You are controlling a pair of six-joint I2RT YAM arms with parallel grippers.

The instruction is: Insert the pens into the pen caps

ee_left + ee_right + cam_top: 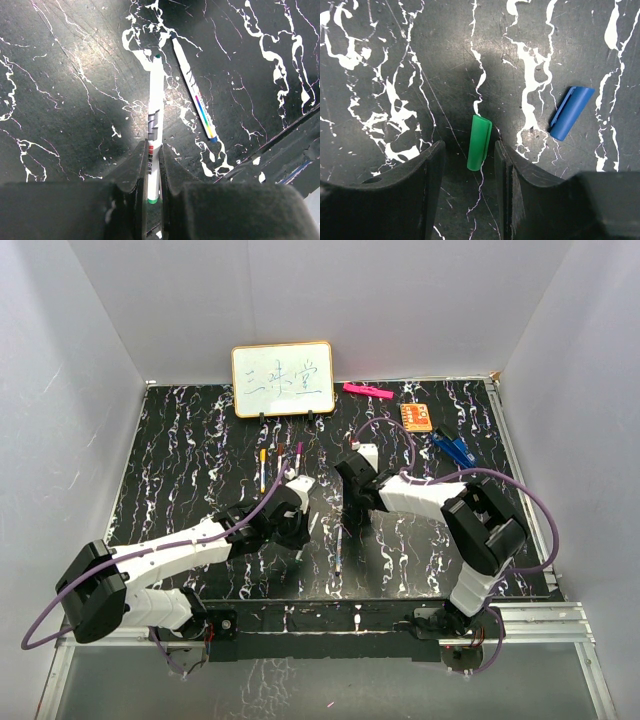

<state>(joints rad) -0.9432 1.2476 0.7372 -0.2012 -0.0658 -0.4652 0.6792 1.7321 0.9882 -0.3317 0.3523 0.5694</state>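
Observation:
My left gripper (151,150) is shut on a white pen with a green tip (155,100), which points away over the black marbled table. A second white pen with a blue end (194,92) lies just to its right; it also shows in the top view (338,548). My right gripper (469,147) is open and low over the table. A green cap (479,142) lies between its fingers, nearer the right one, untouched. A blue cap (572,113) lies to the right. Three more pens (281,464) lie in front of the whiteboard. From above, the left gripper (297,528) and right gripper (352,502) are close together mid-table.
A small whiteboard (283,380) stands at the back. A pink marker (367,391), an orange card (416,417) and a blue clip-like object (455,448) lie at the back right. White walls enclose the table on three sides.

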